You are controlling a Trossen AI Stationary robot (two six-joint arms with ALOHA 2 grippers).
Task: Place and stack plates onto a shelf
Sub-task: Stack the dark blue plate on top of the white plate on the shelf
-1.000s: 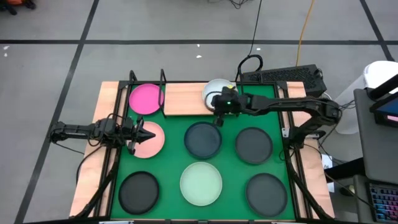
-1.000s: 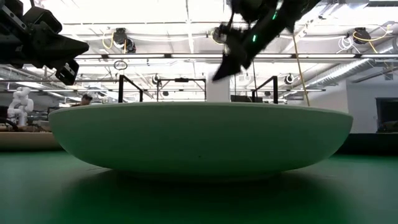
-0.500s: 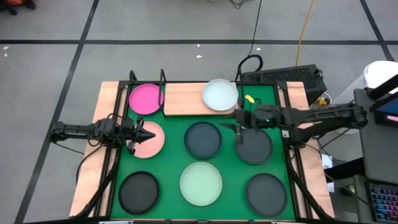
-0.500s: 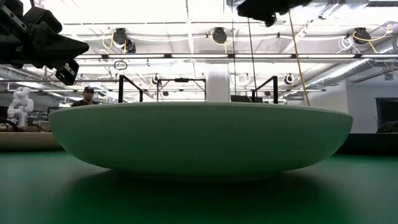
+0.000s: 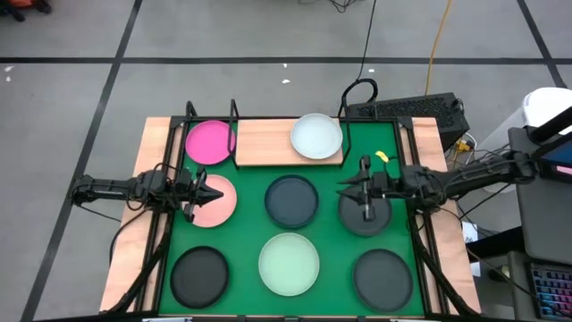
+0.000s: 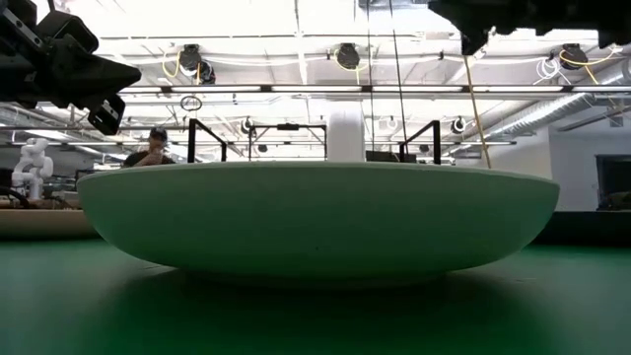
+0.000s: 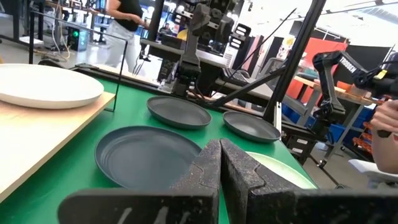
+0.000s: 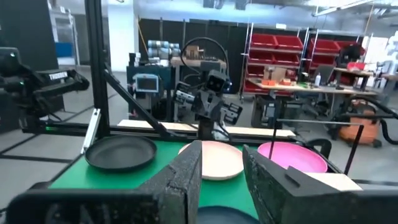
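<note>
On the shelf (image 5: 268,141) at the worktop's (image 5: 447,250) far edge sits a white plate (image 5: 316,135) at its right end; a magenta plate lies on the mat just left of the shelf. The right hand (image 5: 365,186) hovers above a dark plate (image 5: 365,211), fingers (image 8: 183,174) spread with nothing between them. The left hand (image 5: 210,196), pressed together and empty, hangs over the pink plate (image 5: 213,202); a mint plate (image 5: 289,263) and three more dark ones lie on the green mat (image 5: 246,233).
</note>
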